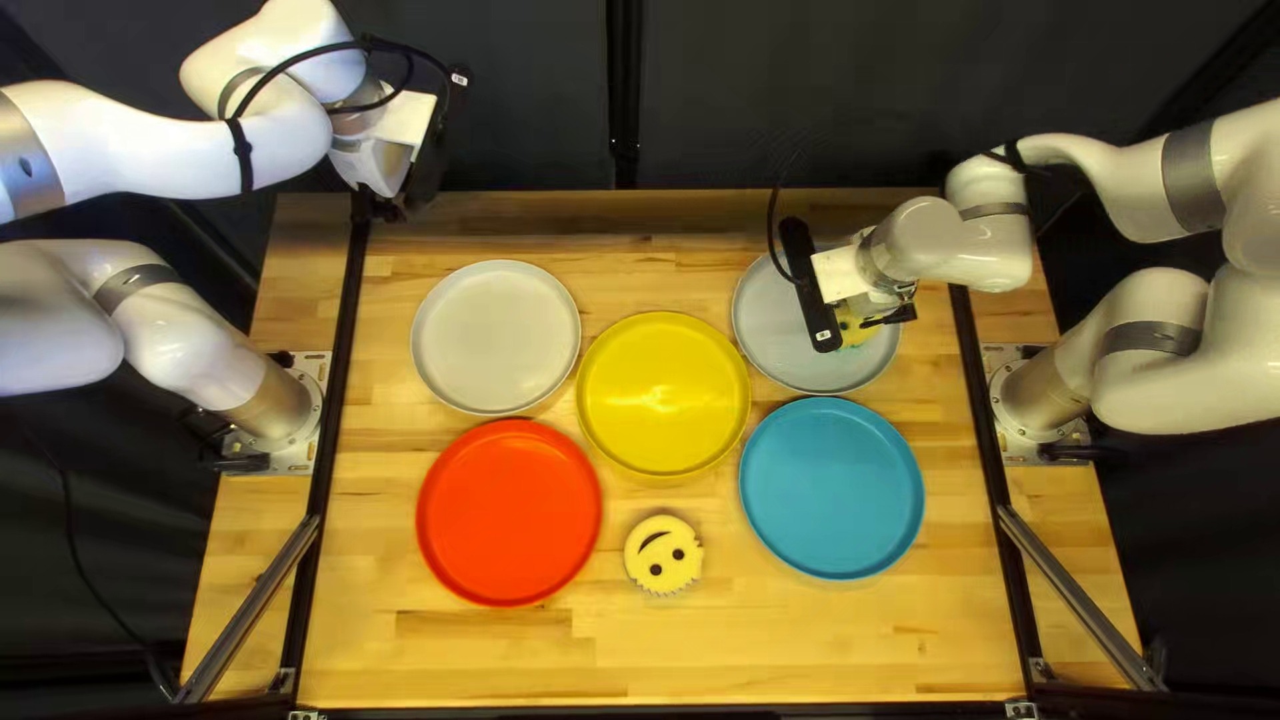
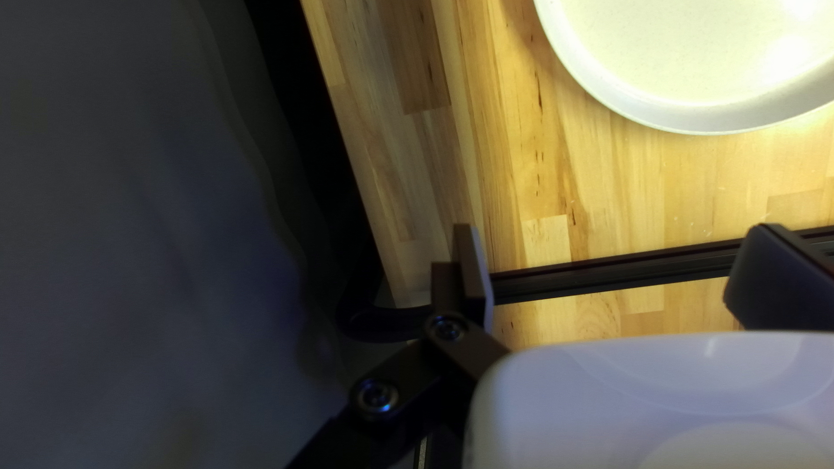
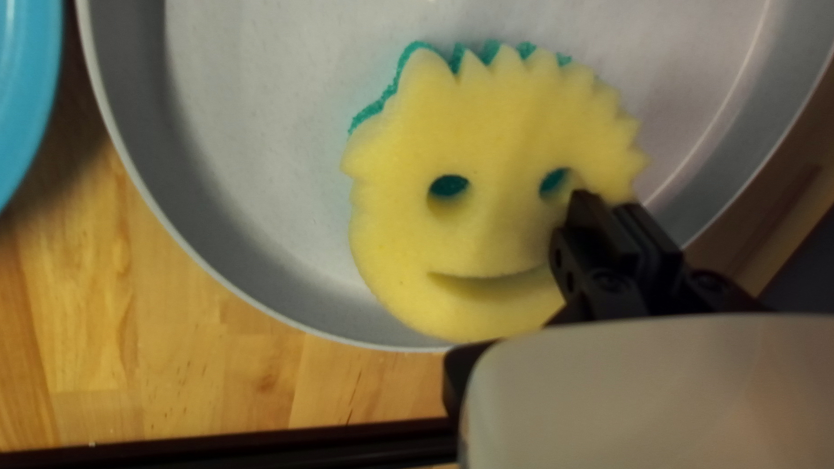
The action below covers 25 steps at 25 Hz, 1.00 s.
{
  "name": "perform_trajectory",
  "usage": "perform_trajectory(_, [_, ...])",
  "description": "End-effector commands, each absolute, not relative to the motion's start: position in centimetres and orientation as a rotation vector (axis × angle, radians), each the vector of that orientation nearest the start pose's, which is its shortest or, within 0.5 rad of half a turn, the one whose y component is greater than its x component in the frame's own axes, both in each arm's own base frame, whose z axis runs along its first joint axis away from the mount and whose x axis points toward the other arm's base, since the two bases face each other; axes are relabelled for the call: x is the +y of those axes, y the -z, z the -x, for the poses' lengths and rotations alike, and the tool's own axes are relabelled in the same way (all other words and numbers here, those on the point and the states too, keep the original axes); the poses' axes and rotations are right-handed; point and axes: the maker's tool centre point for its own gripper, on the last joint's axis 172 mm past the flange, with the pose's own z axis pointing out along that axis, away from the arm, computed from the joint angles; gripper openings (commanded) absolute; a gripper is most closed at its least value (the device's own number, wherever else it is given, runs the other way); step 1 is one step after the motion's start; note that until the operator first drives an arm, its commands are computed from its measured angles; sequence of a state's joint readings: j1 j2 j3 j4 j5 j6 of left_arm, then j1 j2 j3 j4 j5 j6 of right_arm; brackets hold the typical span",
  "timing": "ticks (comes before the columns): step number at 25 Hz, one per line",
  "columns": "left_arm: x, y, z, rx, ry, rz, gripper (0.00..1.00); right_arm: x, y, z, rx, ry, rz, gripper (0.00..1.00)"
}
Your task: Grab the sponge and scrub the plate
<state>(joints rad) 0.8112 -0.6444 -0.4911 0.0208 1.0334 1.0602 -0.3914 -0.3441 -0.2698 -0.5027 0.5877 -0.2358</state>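
At the far right of the table in the top left view, my right gripper (image 1: 854,327) is over the grey-blue plate (image 1: 770,314), partly hiding a yellow sponge (image 1: 870,324). In the right wrist view the right gripper (image 3: 612,217) has its fingers close together, pinching the edge of the smiling sponge (image 3: 469,226), whose face is creased beside them. Teal shows along the sponge's underside, above the plate (image 3: 252,165). My left gripper (image 1: 400,207) hangs beyond the table's far left corner. The left gripper (image 2: 621,265) stands open with nothing between its fingers.
A second smiley sponge (image 1: 663,555) lies on the table between the red plate (image 1: 508,512) and blue plate (image 1: 831,488). The yellow plate (image 1: 664,394) sits mid-table, with a pale plate (image 1: 496,336) at its left. Black rails (image 1: 332,400) run along the table's sides.
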Motion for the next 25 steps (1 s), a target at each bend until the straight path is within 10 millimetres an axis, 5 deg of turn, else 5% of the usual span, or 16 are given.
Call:
perform_trajectory(1, [23.3, -19.3, -21.6, 0.393, 0.07, 3.022, 1.0, -15.5, -5.5, -29.4, -0.467, -0.095, 3.386, 0.0])
perform_trajectory(13, [23.3, -19.3, -21.6, 0.393, 0.07, 3.022, 1.0, -17.2, -5.6, -33.4, -0.517, 0.043, 3.371, 0.0])
perform_trajectory(25, [23.3, -19.3, -21.6, 0.393, 0.07, 3.022, 1.0, -18.4, -4.1, -27.5, -0.508, 0.058, 3.353, 0.0])
